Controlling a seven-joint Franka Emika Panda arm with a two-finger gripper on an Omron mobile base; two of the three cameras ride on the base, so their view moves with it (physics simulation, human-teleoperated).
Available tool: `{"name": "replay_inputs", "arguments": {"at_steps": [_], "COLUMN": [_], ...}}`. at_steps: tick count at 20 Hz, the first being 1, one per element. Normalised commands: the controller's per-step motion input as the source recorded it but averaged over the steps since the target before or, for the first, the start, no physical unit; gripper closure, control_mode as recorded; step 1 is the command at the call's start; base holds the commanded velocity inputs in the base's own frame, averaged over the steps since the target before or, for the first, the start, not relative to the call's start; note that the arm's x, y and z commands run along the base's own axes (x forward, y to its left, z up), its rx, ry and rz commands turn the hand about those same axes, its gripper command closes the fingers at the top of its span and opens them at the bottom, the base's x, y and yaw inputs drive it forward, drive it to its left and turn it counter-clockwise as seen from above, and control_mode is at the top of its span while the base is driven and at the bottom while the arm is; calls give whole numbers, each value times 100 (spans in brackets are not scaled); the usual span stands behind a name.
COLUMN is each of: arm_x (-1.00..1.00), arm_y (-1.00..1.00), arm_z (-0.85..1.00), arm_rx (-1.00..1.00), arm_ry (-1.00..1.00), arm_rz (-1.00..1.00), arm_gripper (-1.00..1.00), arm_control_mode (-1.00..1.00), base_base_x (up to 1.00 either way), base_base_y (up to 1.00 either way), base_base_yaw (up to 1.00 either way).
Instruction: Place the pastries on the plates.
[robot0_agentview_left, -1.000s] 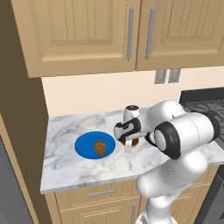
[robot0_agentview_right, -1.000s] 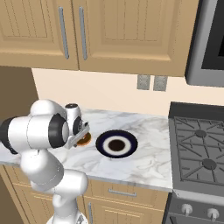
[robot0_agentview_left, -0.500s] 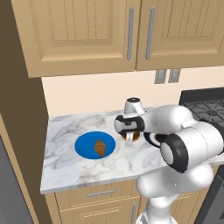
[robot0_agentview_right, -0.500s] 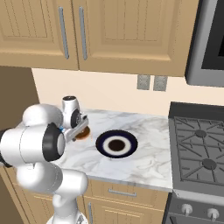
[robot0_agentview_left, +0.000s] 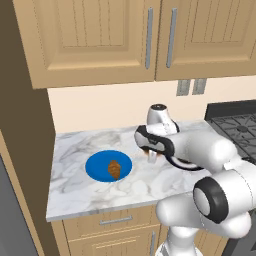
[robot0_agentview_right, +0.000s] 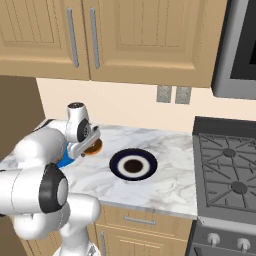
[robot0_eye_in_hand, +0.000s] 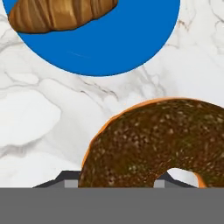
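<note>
My gripper (robot0_agentview_left: 151, 155) (robot0_agentview_right: 89, 148) (robot0_eye_in_hand: 113, 183) is shut on the doughnut (robot0_eye_in_hand: 157, 140) (robot0_agentview_right: 94, 146), a ring with a dark glazed top. It holds the doughnut low over the marble, between the two plates. The croissant (robot0_agentview_left: 114, 169) (robot0_eye_in_hand: 61, 15) lies on the bright blue plate (robot0_agentview_left: 97, 165) (robot0_eye_in_hand: 127, 39) (robot0_agentview_right: 64, 159), left of the hand. To the right sits the navy plate (robot0_agentview_right: 118, 163) with a white ring and brown centre, nothing on it. My fingertips (robot0_eye_in_hand: 65, 181) are mostly hidden behind the doughnut.
The marble counter (robot0_agentview_left: 75, 192) ends at a tall dark side panel (robot0_agentview_left: 22, 150) on the left. A gas stove (robot0_agentview_right: 227, 170) borders it on the right. Wall cabinets (robot0_agentview_left: 150, 35) hang above, with outlets (robot0_agentview_right: 172, 94) on the back wall.
The arm's elbow and forearm have swung round to the right and lower. The hand has risen between the plates, still shut on the doughnut.
</note>
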Motion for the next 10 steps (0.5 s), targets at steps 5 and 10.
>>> {"name": "replay_inputs", "arguments": {"at_steps": [5, 10], "arm_x": [-28, -9], "arm_y": [-47, -51], "arm_z": [19, 19], "arm_rx": [0, 0], "arm_ry": [-4, 0], "arm_rz": [0, 0], "arm_gripper": [100, 100], "arm_control_mode": [-100, -100], "base_base_x": [0, 0], "base_base_y": [0, 0], "base_base_yaw": [0, 0]}}
